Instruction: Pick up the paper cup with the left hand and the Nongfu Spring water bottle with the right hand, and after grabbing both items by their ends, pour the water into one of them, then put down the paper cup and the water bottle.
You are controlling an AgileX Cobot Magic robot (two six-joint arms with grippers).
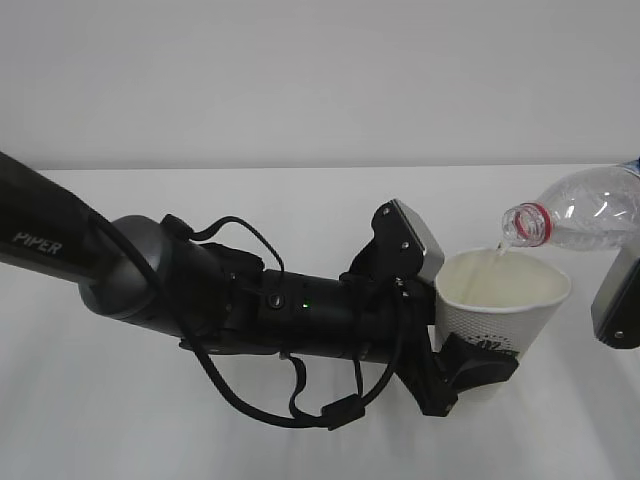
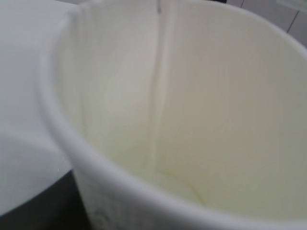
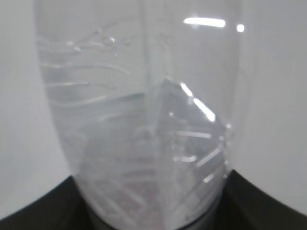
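— Exterior view first: where is the paper cup (image 1: 500,315)?

— Right of centre, raised off the white table (image 1: 150,420), upright, clamped low on its wall by the left hand (image 1: 470,370). A black finger (image 1: 478,362) crosses the cup's side just under the logo, and the thick black arm marked "PIPER" (image 1: 120,265) reaches in from the left with loose cables (image 1: 300,405) hanging below it.

— And the Nongfu Spring water bottle (image 1: 585,212)?

— At the right edge, tipped over with its open mouth and red neck ring pointing left and down, right above the cup's far rim. A thin stream of water (image 1: 503,247) runs from the mouth into the cup.

— Is the right hand (image 1: 617,300) gripping it?

— Only a grey block shows (the fingers are cut off by the frame). The right wrist view is filled by the clear bottle body with dark gripper parts at either bottom corner, so it appears grasped at its base end.

— Left wrist view?

— Blurred cup interior, the stream down the inner wall, a little water pooled at the bottom.
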